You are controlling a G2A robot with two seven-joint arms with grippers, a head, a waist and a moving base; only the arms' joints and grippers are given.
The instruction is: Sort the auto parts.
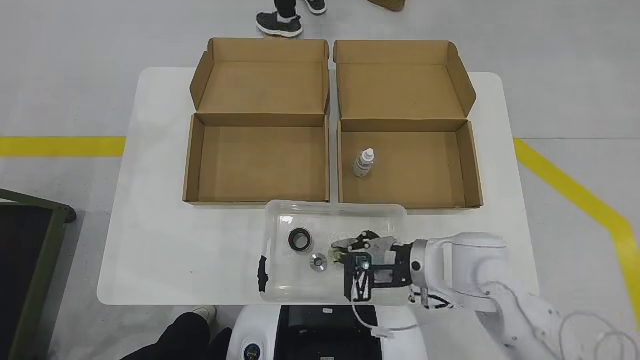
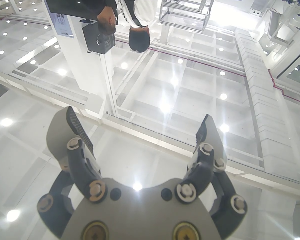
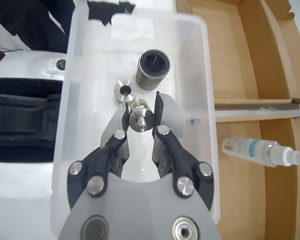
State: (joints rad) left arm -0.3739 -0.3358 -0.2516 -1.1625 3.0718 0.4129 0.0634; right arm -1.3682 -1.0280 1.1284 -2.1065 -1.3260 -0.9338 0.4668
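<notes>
fitting: small metal threaded fitting (image 3: 140, 121), clamped between the right gripper's fingers; can't tell if it's off the floor of the clear bin (image 3: 207, 58)
right gripper: (image 3: 142, 112) jaws closed on the fitting from both sides; in the top view it sits over the bin's right half
silver ring: (image 3: 125, 91) cone-shaped with a centre hole, on the bin floor
black cylinder: (image 3: 152, 69) hollow, standing upright in the bin, near the ring
bin: on the white table (image 1: 150, 210), at its near edge, in front of both boxes
left box: (image 1: 255, 165) open cardboard, lid flap back
right box: (image 1: 470, 175) open cardboard, just beside the left box with a narrow gap between, holds a spray bottle (image 3: 255, 149) standing upright
left gripper: (image 2: 138, 114) jaws spread wide, nothing between them, pointed at the ceiling
</notes>
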